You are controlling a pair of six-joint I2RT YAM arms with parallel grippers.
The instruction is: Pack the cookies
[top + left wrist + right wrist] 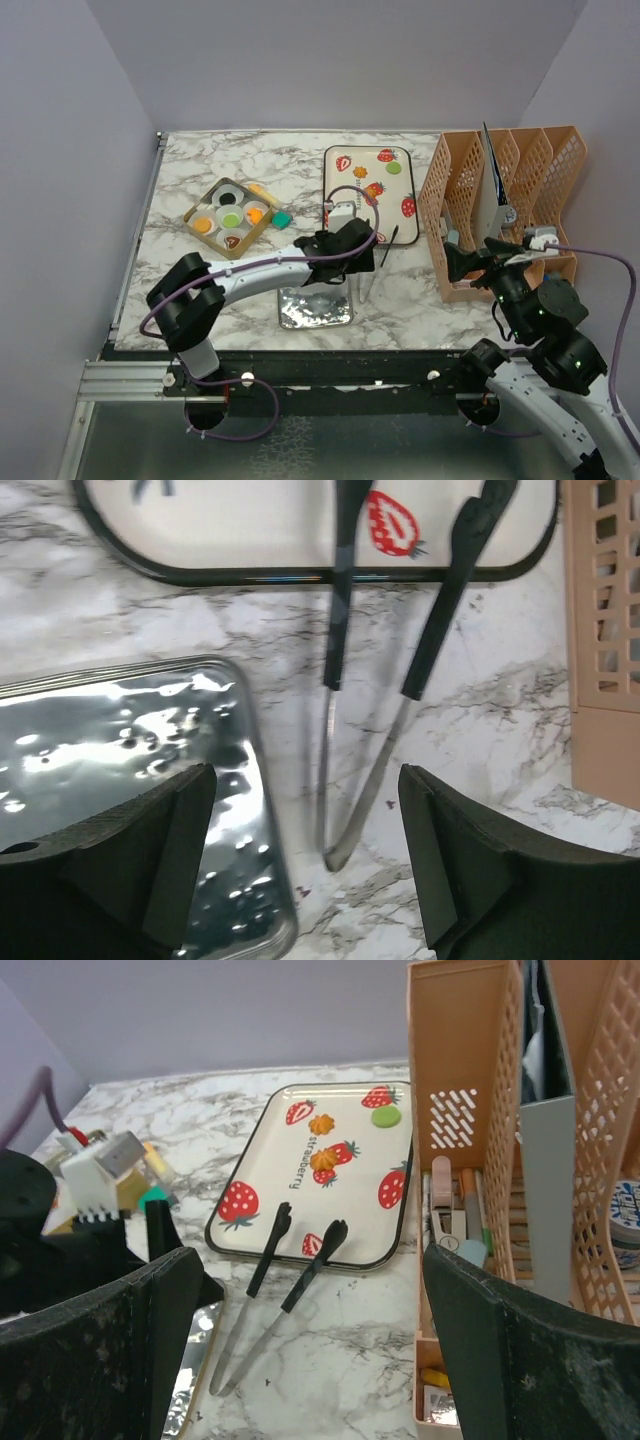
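Left fingers (pixel 120 865), right fingers (pixel 95 1360) wide apart.

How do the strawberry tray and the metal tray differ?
The strawberry tray is white with red prints; the metal tray is shiny silver. The strawberry tray is larger and lies farther back than the metal tray. Cookies lie on the strawberry tray; none shows on the metal tray. Both are flat rounded rectangles.

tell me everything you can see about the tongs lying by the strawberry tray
A slim pair of tongs: two bare metal arms joined in a narrow bend at the near end, each with a long black tip. They lie flat on the marble table, arms spread, black tips over the white tray's near rim. The open left tool hovers above, not touching.
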